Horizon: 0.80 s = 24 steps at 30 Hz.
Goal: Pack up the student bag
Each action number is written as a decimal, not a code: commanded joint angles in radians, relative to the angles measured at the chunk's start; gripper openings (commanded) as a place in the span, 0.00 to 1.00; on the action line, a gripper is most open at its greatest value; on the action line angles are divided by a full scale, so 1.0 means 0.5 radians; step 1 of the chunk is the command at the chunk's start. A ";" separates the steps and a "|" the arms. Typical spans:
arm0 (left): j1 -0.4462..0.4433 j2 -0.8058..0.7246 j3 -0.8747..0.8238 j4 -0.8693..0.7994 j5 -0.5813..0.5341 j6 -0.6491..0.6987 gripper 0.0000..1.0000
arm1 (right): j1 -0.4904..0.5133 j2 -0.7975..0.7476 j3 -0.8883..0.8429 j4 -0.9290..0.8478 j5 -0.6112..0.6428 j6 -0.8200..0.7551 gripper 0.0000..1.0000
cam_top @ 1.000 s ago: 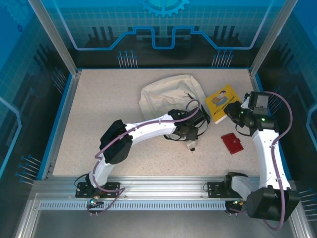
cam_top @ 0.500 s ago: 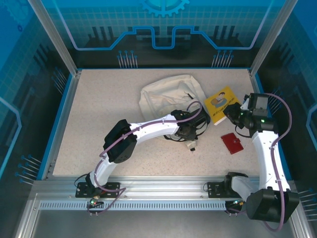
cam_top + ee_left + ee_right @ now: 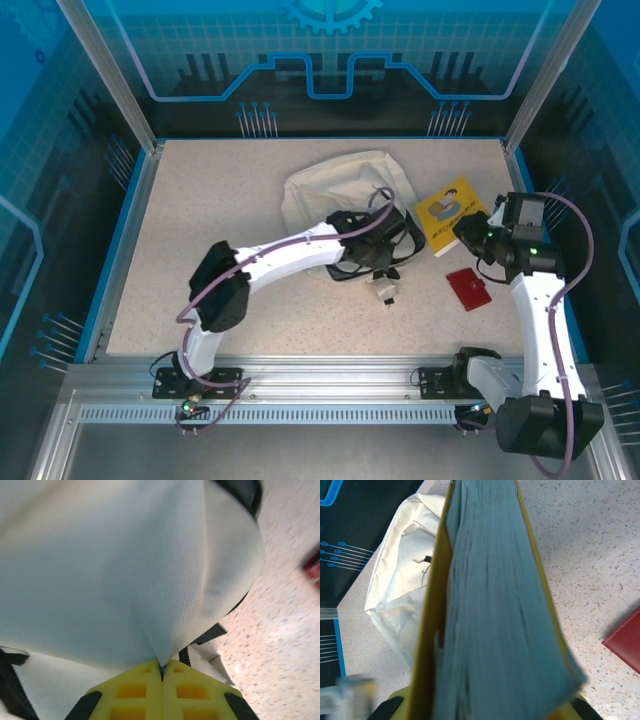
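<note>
The student bag (image 3: 335, 190), cream-white with dark straps, lies at the table's back centre. My left gripper (image 3: 384, 250) is at its near right edge. In the left wrist view the yellow jaws (image 3: 161, 667) are pressed together on a pulled-up peak of the student bag's fabric (image 3: 125, 570). A yellow book (image 3: 450, 208) is tilted up just right of the bag, with my right gripper (image 3: 470, 232) shut on its near edge. In the right wrist view the book's page edge (image 3: 495, 605) runs up from between the fingers (image 3: 395, 701), and the bag (image 3: 400, 590) lies beyond it to the left.
A red wallet (image 3: 467, 288) lies flat on the table in front of the book, also seen as the red wallet (image 3: 626, 645) at the right edge. A small white tag (image 3: 385, 293) on a dark strap trails from the bag's near side. Blue walls ring the table.
The left jaws have closed onto the bag's fabric and the left wrist has shifted slightly toward the back. The right arm has barely moved, still holding the book.
</note>
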 commanded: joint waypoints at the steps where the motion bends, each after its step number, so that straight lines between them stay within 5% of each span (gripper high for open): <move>1: 0.132 -0.246 -0.066 0.237 0.022 0.049 0.00 | -0.037 -0.090 0.085 -0.059 0.006 -0.098 0.01; 8: 0.303 -0.411 -0.102 0.565 -0.022 0.022 0.00 | -0.037 -0.201 0.115 -0.257 -0.188 -0.145 0.01; 14: 0.318 -0.522 -0.185 0.884 -0.044 0.052 0.00 | -0.037 -0.255 0.033 -0.359 -0.586 -0.058 0.01; 24: 0.314 -0.652 -0.385 1.168 0.159 0.033 0.00 | 0.085 -0.217 -0.328 0.260 -1.082 0.445 0.01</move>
